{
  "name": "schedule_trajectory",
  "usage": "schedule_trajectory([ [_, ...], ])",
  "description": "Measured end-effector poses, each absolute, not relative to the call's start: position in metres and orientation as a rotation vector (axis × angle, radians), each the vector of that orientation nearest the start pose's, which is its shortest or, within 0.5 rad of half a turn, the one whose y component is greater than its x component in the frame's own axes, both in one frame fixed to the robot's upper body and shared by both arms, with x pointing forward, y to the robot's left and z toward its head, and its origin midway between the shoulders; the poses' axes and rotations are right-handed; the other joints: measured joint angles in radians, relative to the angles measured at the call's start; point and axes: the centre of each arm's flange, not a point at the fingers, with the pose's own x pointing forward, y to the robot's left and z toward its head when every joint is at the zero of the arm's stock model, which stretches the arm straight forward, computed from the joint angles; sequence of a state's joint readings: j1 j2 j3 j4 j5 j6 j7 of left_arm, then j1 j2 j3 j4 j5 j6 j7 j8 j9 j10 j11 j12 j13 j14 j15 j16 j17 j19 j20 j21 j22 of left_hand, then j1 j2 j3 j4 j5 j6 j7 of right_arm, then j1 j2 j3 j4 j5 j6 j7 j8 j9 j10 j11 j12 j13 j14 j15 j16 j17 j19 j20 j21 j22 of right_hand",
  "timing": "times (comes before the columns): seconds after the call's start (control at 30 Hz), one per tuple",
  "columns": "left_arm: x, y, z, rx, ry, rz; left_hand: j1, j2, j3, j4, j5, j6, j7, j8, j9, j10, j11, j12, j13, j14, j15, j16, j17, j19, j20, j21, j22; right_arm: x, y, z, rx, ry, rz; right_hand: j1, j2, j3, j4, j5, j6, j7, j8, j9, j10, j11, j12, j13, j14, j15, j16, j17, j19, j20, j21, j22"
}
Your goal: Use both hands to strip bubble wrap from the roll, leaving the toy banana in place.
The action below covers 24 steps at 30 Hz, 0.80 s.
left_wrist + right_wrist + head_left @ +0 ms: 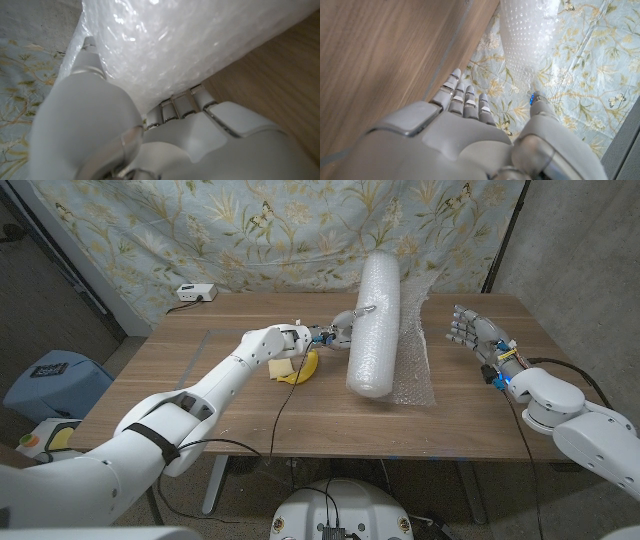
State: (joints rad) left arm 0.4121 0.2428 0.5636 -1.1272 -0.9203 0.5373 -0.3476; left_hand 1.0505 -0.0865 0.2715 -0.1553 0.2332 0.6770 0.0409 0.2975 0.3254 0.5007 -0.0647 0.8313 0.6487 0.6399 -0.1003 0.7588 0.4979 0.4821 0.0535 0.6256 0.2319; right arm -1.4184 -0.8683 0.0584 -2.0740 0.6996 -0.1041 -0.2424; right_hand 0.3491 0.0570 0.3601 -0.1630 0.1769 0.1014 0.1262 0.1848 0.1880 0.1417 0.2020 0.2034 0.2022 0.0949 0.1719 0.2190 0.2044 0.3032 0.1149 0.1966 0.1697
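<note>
The bubble wrap roll [375, 325] lies slantwise across the middle of the wooden table [234, 415], its far end raised. A loose sheet [418, 355] trails off its right side onto the table. My left hand [338, 332] grips the roll's left flank, with the thumb [90, 55] pressed on the wrap and the fingers [182, 102] tucked under it. The yellow toy banana [301, 369] rests on the table just left of the roll, below my left wrist. My right hand [470, 330] stands open to the right of the loose sheet [527, 40], fingers [465, 102] straight, holding nothing.
A white box [195, 293] with a cable sits at the table's back left corner. A black cable [285, 405] runs over the front edge near the banana. A floral curtain [300, 230] hangs behind. A blue bin [50, 380] stands on the floor at left.
</note>
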Motion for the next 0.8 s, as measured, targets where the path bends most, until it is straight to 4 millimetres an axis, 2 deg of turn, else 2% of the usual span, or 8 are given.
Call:
schedule_trajectory([
  [0.23, 0.681, 0.064, 0.033, -0.179, 0.040, -0.866, 0.000, 0.000, 0.000, 0.000, 0.004, 0.000, 0.000, 0.000, 0.000, 0.005, 0.005, -0.001, 0.000, 0.000, 0.000, 0.000, 0.001, 0.000, 0.000, 0.009, 0.000, 0.489, -0.341, -0.012, -0.193, -0.431, 0.068, 0.013, -0.021, 0.000, 0.000, 0.000, -0.020, -0.001, 0.000, 0.000, -0.001, 0.012, 0.000, 0.000, 0.007, 0.018, -0.007, 0.000, 0.009, 0.030, 0.000, 0.000],
  [0.33, 0.681, 0.065, 0.035, -0.180, 0.038, -0.863, 0.000, 0.000, 0.004, -0.004, 0.004, 0.004, 0.004, -0.001, 0.000, 0.005, 0.005, -0.001, -0.001, 0.000, 0.000, 0.000, 0.001, 0.000, 0.000, 0.009, 0.000, 0.486, -0.338, -0.009, -0.204, -0.430, 0.074, 0.019, -0.028, 0.000, 0.000, 0.000, -0.025, -0.001, 0.000, 0.000, -0.002, 0.012, 0.000, 0.000, 0.007, 0.018, -0.007, 0.000, 0.009, 0.030, 0.000, 0.000],
  [0.43, 0.681, 0.066, 0.036, -0.179, 0.040, -0.861, 0.000, 0.000, 0.005, -0.005, 0.004, 0.005, 0.006, -0.001, 0.000, 0.006, 0.006, -0.001, -0.001, 0.004, 0.004, 0.000, 0.001, 0.000, 0.000, 0.009, 0.000, 0.484, -0.335, -0.009, -0.221, -0.409, 0.075, 0.031, -0.039, -0.005, -0.005, 0.000, -0.057, -0.005, 0.000, 0.000, -0.016, 0.015, 0.000, 0.004, 0.003, 0.022, -0.007, 0.001, 0.009, 0.030, 0.000, 0.000],
  [0.6, 0.681, 0.066, 0.038, -0.182, 0.040, -0.861, 0.000, 0.000, 0.005, -0.005, 0.004, 0.006, 0.006, 0.002, 0.001, 0.005, 0.006, -0.001, -0.001, 0.004, 0.004, 0.002, 0.001, 0.000, 0.000, 0.014, 0.000, 0.480, -0.329, -0.006, -0.252, -0.387, 0.085, 0.039, -0.047, -0.010, -0.001, 0.000, -0.128, -0.008, -0.005, 0.005, -0.061, 0.014, -0.004, 0.019, -0.013, 0.034, -0.012, 0.007, -0.006, 0.044, 0.000, 0.000],
  [0.8, 0.681, 0.066, 0.039, -0.185, 0.042, -0.862, 0.000, 0.000, 0.005, -0.005, 0.010, 0.005, 0.006, 0.002, 0.001, 0.005, 0.005, -0.001, -0.001, 0.004, 0.004, 0.004, 0.001, -0.006, 0.006, 0.018, 0.000, 0.476, -0.321, -0.004, -0.288, -0.360, 0.094, 0.045, -0.053, -0.010, -0.001, 0.000, -0.150, -0.010, -0.005, 0.007, -0.075, 0.013, -0.004, 0.024, -0.014, 0.032, -0.012, 0.007, -0.011, 0.050, -0.004, 0.000],
])
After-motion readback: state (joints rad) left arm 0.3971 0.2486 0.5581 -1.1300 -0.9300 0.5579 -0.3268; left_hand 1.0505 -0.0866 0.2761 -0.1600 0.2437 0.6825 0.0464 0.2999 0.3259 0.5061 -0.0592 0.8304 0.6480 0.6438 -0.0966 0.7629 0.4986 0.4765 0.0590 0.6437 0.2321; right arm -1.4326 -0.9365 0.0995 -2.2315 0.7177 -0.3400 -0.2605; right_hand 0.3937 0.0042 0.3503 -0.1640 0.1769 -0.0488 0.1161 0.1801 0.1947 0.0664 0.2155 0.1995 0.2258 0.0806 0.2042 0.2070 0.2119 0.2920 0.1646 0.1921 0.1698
